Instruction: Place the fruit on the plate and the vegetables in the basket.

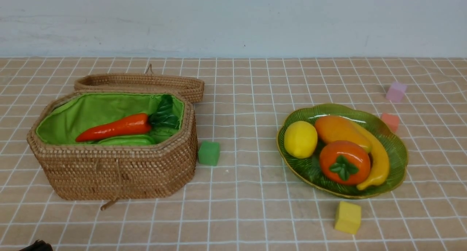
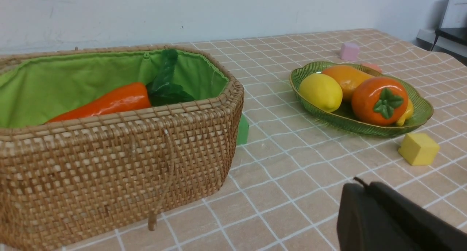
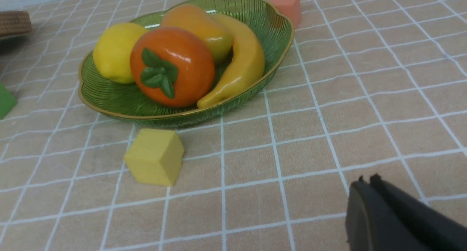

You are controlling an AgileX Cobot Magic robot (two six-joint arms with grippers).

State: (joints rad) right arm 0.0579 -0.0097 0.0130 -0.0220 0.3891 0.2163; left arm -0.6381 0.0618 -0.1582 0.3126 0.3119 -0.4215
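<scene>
Your left hand and right hand are both closed, holding nothing. At left, one basket holds a carrot and gourd. At right, one plate carries four fruits. Four cubes dot the desk.

Tan grid-patterned tablecloth, woven basket, green plate, green cube, yellow cube, pink cube, coral cube

A pale blue-grey wall (slightly scuffed) rises behind the tan, white-gridded tablecloth.
</scene>
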